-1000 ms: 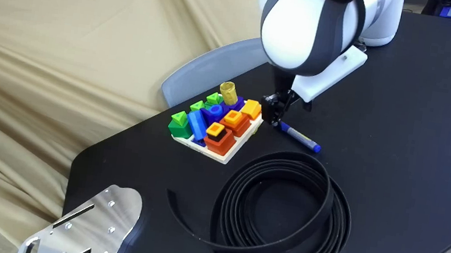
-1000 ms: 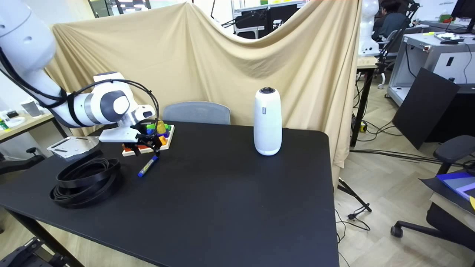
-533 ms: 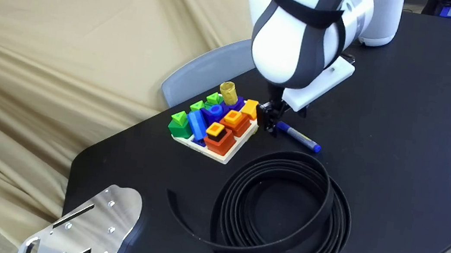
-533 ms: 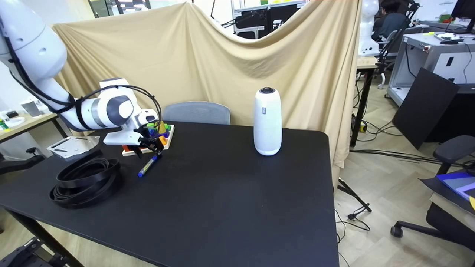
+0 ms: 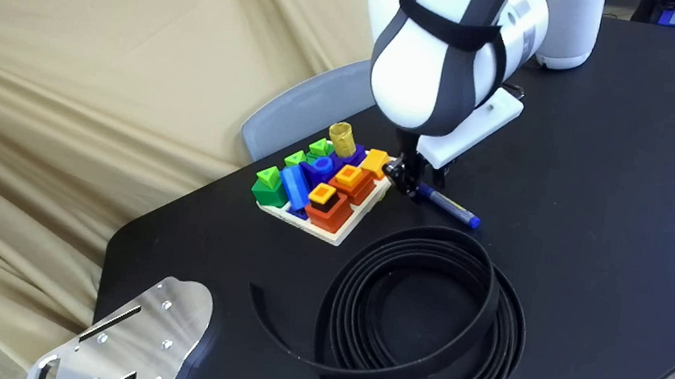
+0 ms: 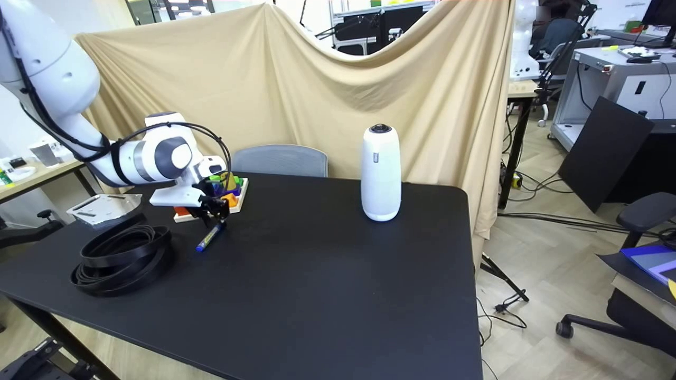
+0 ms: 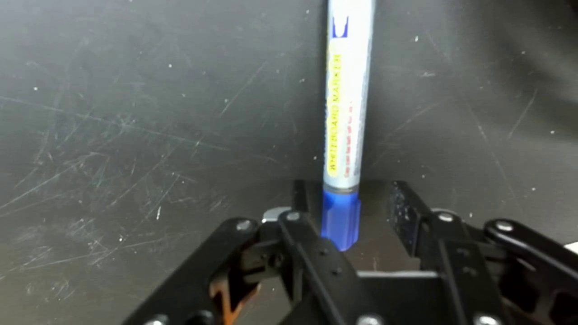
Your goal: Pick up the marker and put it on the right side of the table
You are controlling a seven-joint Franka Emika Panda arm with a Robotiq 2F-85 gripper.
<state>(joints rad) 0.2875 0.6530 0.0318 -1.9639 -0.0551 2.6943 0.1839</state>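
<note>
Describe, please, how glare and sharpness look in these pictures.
In the wrist view, the marker has legible large lettering but blurred small red print; in an exterior view, the silvery plate catches bright reflections; in both exterior views, the dark gripper shows little detail.

The arm (image 6: 79,124) is white and rounded, with dark grey bands (image 5: 455,87) and a silvery ring (image 6: 140,161). Black cables (image 6: 186,124) run along it in a loose curve, and a black strap (image 5: 443,28) goes around it. A flat white plate (image 5: 470,129) sits beside the black tool (image 7: 350,203), which has jointed links (image 7: 537,248) and shiny round screws (image 7: 504,225).
</note>
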